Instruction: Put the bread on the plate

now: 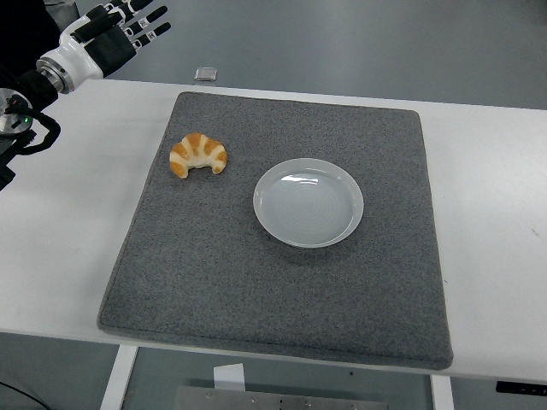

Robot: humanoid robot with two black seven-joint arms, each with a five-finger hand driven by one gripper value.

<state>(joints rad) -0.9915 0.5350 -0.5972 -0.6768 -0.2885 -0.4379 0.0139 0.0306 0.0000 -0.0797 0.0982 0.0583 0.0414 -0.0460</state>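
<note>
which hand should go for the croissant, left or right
Left, most likely. The left hand is the only one in view, open at the far left corner, and the croissant lies on the mat's left part, left of the empty plate.

At the upper left corner, the left hand [109,34] is seen as a black palm and black fingers [145,17] broken up by small white segments at the joints and tips, with white plating laid over its back. It is joined through a white cuff and a ribbed silver metal ring at the wrist to a black forearm. Lower on the arm, by the picture's left edge, a round grey metallic joint with a small green light is shown, and a black cable is looped beside it.
</note>
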